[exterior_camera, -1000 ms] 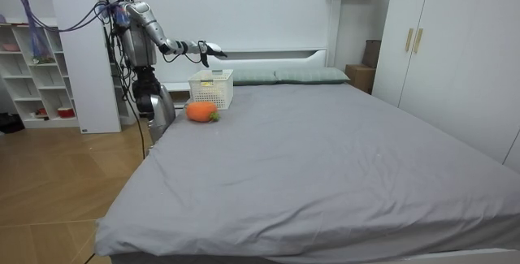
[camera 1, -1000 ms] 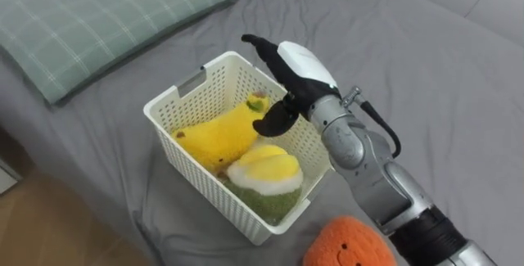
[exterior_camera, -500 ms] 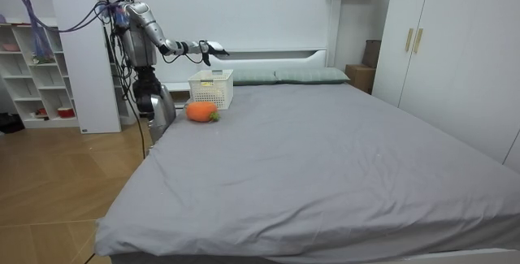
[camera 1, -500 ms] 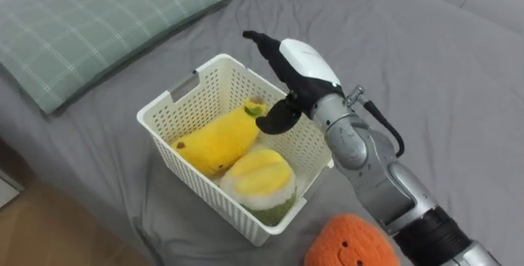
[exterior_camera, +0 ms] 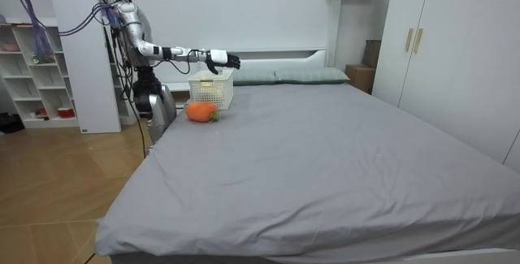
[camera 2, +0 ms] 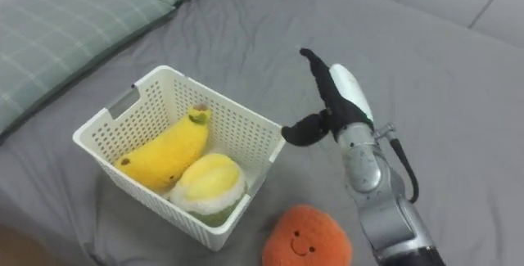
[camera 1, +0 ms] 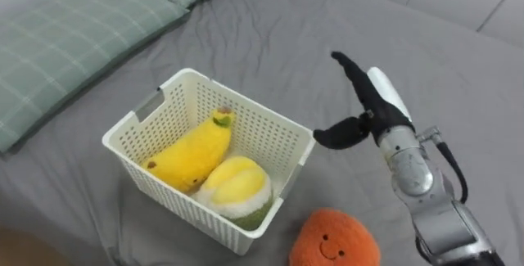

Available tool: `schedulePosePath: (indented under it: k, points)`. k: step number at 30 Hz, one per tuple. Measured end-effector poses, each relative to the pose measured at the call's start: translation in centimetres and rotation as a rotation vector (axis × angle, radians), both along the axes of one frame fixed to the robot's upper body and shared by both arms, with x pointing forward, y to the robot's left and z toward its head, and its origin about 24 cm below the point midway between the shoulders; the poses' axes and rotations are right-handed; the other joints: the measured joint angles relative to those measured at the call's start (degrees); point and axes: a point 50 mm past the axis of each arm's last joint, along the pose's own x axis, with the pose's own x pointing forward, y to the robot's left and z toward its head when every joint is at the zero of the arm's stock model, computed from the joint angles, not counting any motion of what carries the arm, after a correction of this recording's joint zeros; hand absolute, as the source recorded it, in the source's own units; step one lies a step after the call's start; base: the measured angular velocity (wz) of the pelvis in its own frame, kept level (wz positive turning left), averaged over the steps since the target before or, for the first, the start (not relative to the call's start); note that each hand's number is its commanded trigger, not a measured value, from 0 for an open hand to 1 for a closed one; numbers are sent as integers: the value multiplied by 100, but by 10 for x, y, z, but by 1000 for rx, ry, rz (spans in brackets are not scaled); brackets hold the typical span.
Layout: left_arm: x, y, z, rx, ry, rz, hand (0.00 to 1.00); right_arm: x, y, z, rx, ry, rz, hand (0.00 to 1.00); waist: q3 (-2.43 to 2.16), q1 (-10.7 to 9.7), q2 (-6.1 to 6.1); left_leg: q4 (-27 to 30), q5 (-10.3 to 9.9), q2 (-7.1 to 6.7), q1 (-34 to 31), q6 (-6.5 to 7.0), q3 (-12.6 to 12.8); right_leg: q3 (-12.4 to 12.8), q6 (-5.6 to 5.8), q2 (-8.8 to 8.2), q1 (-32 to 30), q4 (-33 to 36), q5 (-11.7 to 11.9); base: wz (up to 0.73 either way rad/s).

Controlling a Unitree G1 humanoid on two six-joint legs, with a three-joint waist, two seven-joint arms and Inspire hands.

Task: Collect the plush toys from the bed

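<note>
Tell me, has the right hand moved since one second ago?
Yes. The right hand was above the rim of the basket; now it hangs open to the right of it, over the bed sheet.

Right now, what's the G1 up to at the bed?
The robot stands beside the bed, its right hand open and empty in the air beside the white basket. A banana plush and a yellow-green fruit plush lie in the basket. The orange plush lies on the bed next to it, not yet collected.
</note>
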Motion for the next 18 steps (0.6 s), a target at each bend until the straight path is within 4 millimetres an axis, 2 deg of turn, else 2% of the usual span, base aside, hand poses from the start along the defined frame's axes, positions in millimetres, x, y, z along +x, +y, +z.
schedulePosePath:
  k: [5,7,10,14,18]
  points:
    - [-3,1,0,4,-6,16,0,-17,-25,-18,12,60,-119,0,-54,-305,130,-101,-29,62,130,4,331,305,-14,25,-71,39,21,-34]
    - [-1,2,1,4,-23,22,0,-25,-31,-28,9,103,-140,0,-51,-456,127,-111,-50,81,172,2,407,356,-11,28,-78,78,19,-18]
    - [3,0,1,-7,-35,9,0,-27,-33,-31,17,139,-119,0,-51,-630,121,-95,-75,82,174,4,438,412,-11,36,-95,76,19,-10]
    - [14,-1,2,-22,-63,-5,0,-35,-34,-44,14,233,-85,0,-57,-667,85,-82,-86,85,177,8,444,398,-10,34,-81,73,18,0]
    - [20,-6,1,-33,-68,-42,0,-51,-29,-72,24,403,-19,0,-40,-618,51,-88,-92,87,181,7,445,406,-9,55,-78,63,18,0]
